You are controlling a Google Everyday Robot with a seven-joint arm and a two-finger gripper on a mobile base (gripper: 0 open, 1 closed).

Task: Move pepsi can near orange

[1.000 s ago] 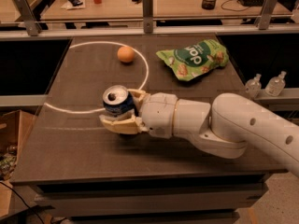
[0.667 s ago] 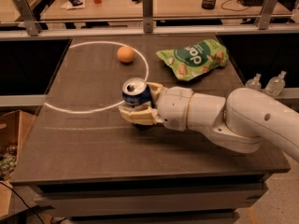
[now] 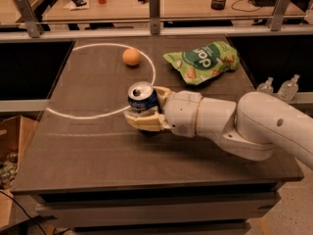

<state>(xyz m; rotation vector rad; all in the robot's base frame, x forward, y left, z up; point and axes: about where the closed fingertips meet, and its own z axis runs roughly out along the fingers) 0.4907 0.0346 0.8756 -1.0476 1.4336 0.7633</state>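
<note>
The pepsi can (image 3: pixel 142 97), dark blue with a silver top, is upright in the middle of the dark table. My gripper (image 3: pixel 145 106) is shut on it, its cream fingers (image 3: pixel 143 122) wrapped around its sides; the white arm reaches in from the right. The can's base is hidden by the fingers. The orange (image 3: pixel 131 57) lies on the table behind the can, a short way off toward the far side, inside a white painted circle (image 3: pixel 88 115).
A green snack bag (image 3: pixel 203 61) lies to the right of the orange. Two small clear bottles (image 3: pixel 279 87) stand off the table's right edge. A railing and a cluttered desk run behind; a cardboard box (image 3: pixel 10 146) sits at the left.
My gripper, holding the pepsi can, has moved right and toward the far side, closer to the orange. The orange and snack bag have not moved.
</note>
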